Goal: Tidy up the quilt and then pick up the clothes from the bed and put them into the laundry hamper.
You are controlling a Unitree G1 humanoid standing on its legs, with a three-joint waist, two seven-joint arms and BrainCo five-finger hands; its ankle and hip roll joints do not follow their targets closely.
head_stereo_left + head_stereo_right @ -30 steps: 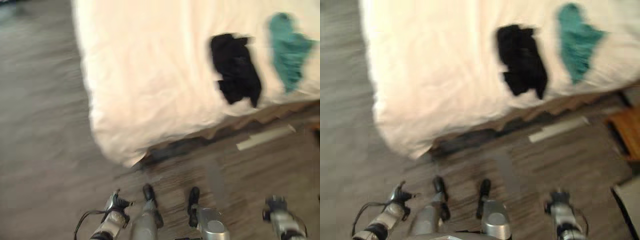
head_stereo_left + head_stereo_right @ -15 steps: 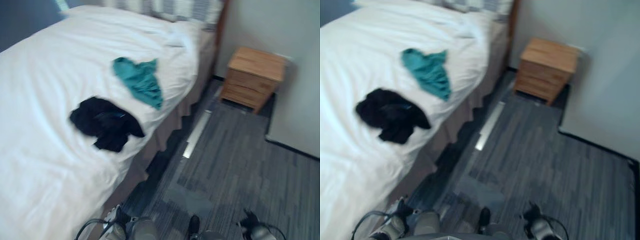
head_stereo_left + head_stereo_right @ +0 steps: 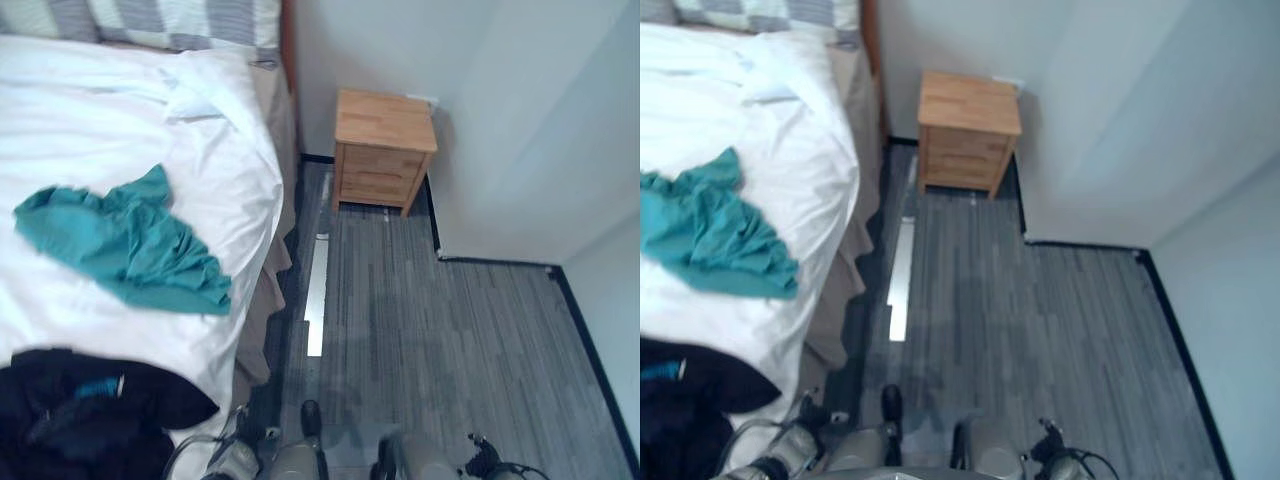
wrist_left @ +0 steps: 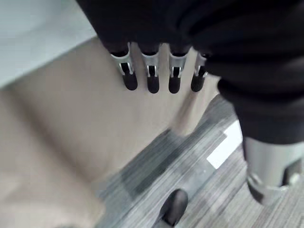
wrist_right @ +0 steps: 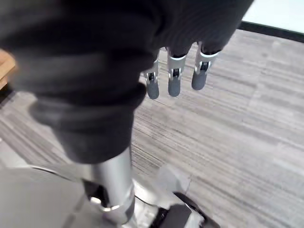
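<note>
- Grey plank floor ran beside the bed, where the white quilt carried the clothes: a teal garment mid-bed and a black garment nearer me, just at the edge.
- My left hand hung with fingers straight and empty beside the tan bed skirt; my right hand hung likewise over the floor.
- Risk, as I judged it: I saw no hamper, so grabbing clothes now could leave me carrying them blind; the quilt also looked rumpled near the pillows.
- Eye views showed the wooden nightstand and both garments; wrist views gave my fingers' spread.
</note>
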